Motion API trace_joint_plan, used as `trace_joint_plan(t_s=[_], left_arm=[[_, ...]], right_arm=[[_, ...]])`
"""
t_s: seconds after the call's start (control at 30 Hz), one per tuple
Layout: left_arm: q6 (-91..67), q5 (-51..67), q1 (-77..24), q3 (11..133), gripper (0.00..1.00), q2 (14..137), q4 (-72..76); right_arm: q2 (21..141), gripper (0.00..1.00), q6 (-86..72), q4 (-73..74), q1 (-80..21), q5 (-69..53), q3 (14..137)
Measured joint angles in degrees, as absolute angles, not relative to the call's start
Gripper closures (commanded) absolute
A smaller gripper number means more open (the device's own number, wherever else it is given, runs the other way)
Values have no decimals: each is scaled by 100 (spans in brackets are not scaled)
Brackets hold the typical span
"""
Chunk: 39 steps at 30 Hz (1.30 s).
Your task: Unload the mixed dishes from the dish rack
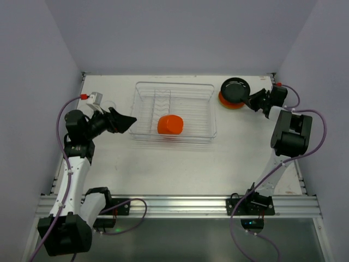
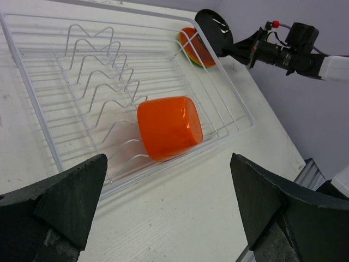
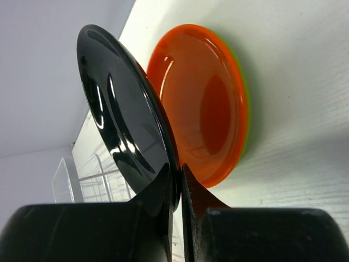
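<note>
**Dish rack** [image 1: 173,83]: clear wire, standing at the far middle of the table [image 1: 180,164]. Its plate slots are bare.

**Orange cup** [image 2: 169,127]: lies on its side on the rack floor near the front wall. It is the only dish I see in the rack, so I judge it the next item to unload.

**Left gripper** [image 1: 130,124]: jaws spread wide and holding nothing. It hangs just outside the rack's left wall, aimed across at the cup. I read this as staged for a reach, with the wide jaws suiting the cup's broad body.

**Black plate** [image 3: 122,120]: pinched at its rim by the right gripper [image 3: 175,180], whose jaws are closed thin on the edge. The plate is held tilted on edge, right of the rack and clear of it.

**Orange plate** [image 3: 210,125]: lies flat on the table directly under the black one. A lime green plate [image 3: 244,109] shows as a rim beneath it.

**Stack**: I take the black plate as about to join it on top. A rim grip leaves its underside free to settle onto the stack.
</note>
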<state>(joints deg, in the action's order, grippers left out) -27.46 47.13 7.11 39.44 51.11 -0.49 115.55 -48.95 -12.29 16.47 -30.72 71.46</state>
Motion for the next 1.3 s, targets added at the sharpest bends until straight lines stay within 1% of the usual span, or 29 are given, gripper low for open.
trace_joint_plan(t_s=[0.53, 0.77, 0.87, 0.93, 1.3], left_arm=[[-2749, 4713, 711, 3942, 0, 5111, -49], [-2749, 4713, 709, 3938, 0, 5111, -49], [-2749, 4713, 711, 3938, 0, 5111, -49], [-2749, 4713, 711, 3938, 0, 5111, -49], [-2749, 4713, 711, 3935, 0, 5111, -49]], right_arm=[[12077, 100, -5019, -434, 1651, -3105, 7743], [12112, 100, -5035, -235, 1651, -3107, 7791], [12140, 93, -5033, -108, 1651, -3107, 7859], [12169, 85, -5035, -56, 1651, -3103, 7924], [12191, 80, -5011, 268, 1649, -3094, 8167]])
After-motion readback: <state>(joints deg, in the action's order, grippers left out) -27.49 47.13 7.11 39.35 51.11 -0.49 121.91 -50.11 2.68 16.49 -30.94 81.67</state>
